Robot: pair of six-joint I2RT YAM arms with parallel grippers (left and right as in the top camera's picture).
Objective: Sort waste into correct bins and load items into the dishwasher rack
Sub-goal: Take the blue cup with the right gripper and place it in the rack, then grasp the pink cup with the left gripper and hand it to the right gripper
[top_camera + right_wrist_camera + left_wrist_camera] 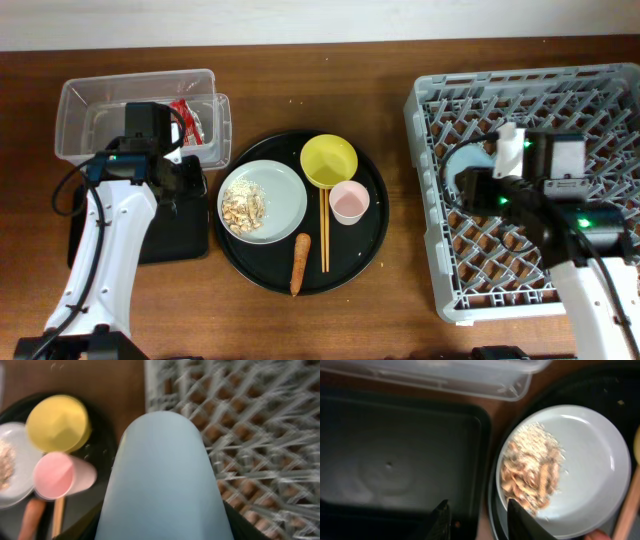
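Note:
My right gripper (165,527) is shut on the pale blue cup (162,480), which it holds over the left part of the grey dishwasher rack (600,90). On the round black tray (375,235) sit the white plate (285,195) with beige scraps (245,207), the yellow bowl (328,160), the pink cup (349,202), the chopsticks (324,235) and the carrot (299,263). My left gripper (477,522) is open and empty, well above the right edge of the shallow black tray (395,460), beside the plate (590,460). A red wrapper (187,120) lies in the clear tub (80,110).
The clear tub (485,380) stands directly behind the shallow black tray, and the round tray almost touches both. Bare wooden table (400,310) separates the round tray from the rack. The left arm (115,240) covers much of the shallow tray.

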